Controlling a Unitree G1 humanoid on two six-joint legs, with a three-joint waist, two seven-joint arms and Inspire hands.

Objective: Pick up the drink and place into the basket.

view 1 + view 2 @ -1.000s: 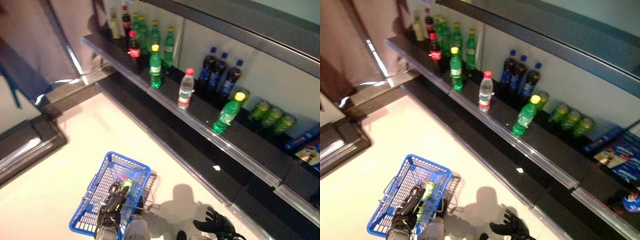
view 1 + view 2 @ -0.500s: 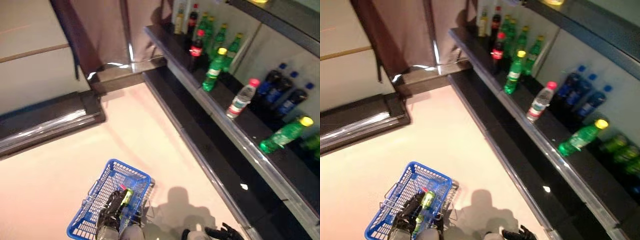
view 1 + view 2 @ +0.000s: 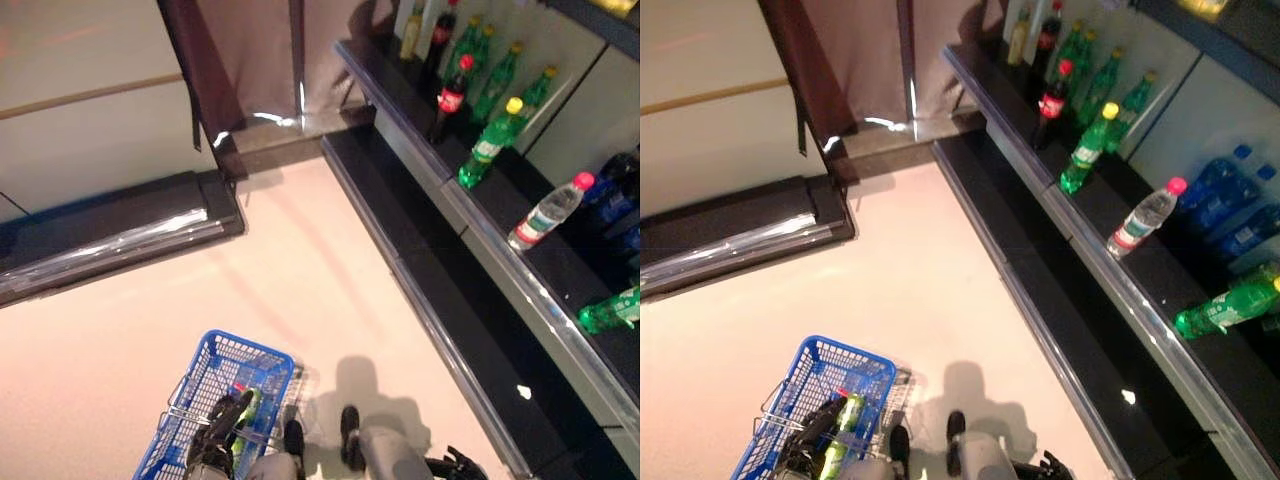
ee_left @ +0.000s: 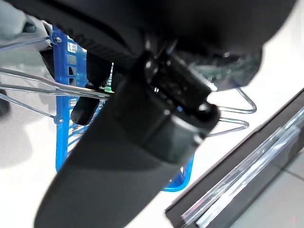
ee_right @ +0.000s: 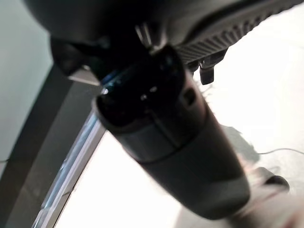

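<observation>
A blue wire basket (image 3: 250,350) hangs low at the bottom left. My left hand (image 3: 220,432) is over it, fingers (image 4: 87,105) curled round its metal wire handle (image 4: 33,89). A green drink bottle (image 3: 247,408) with a red cap lies inside the basket beside that hand, also seen as the bottle (image 3: 844,418) in the right eye view. My right hand (image 3: 456,465) shows only at the bottom edge, fingers spread and holding nothing.
A dark shelf (image 3: 470,215) runs along the right with a cola bottle (image 3: 450,95), a green bottle (image 3: 490,142), a water bottle (image 3: 548,212) and another green bottle (image 3: 610,312). A low dark platform (image 3: 120,235) lies at left, a curtain (image 3: 205,70) behind it.
The whole picture has swung, so the shelf now sits further right and more of the platform has come into view. The basket stays in my left hand with the bottle inside.
</observation>
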